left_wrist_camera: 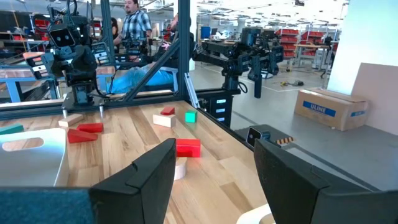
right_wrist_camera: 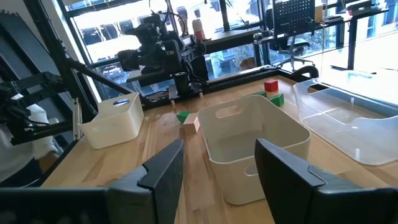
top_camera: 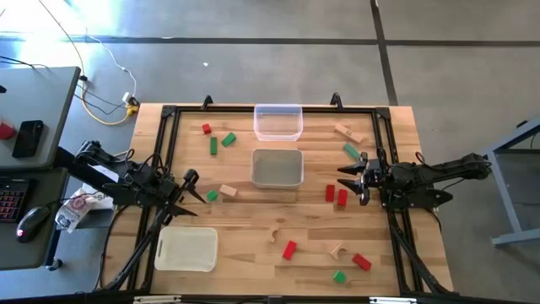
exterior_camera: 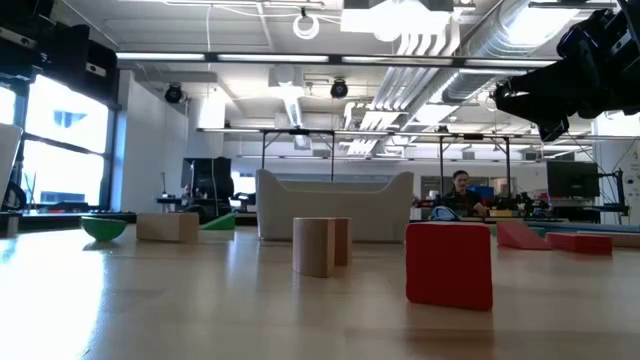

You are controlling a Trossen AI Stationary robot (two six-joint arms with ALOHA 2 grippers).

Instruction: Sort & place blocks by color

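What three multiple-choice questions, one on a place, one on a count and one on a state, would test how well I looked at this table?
1. The two red blocks lying side by side are:
A. off the table
B. between the middle tray and the right gripper
C. stacked on each other

2. The table holds how many trays?
A. one
B. five
C. three

3. The right gripper's jaws are:
A. open and empty
B. shut on a red block
C. shut on a tray

Answers:
1 B: the high view shows them in that gap.
2 C: a clear tray, the middle tray, a white tray.
3 A: its wrist view shows the fingers apart and nothing between them.
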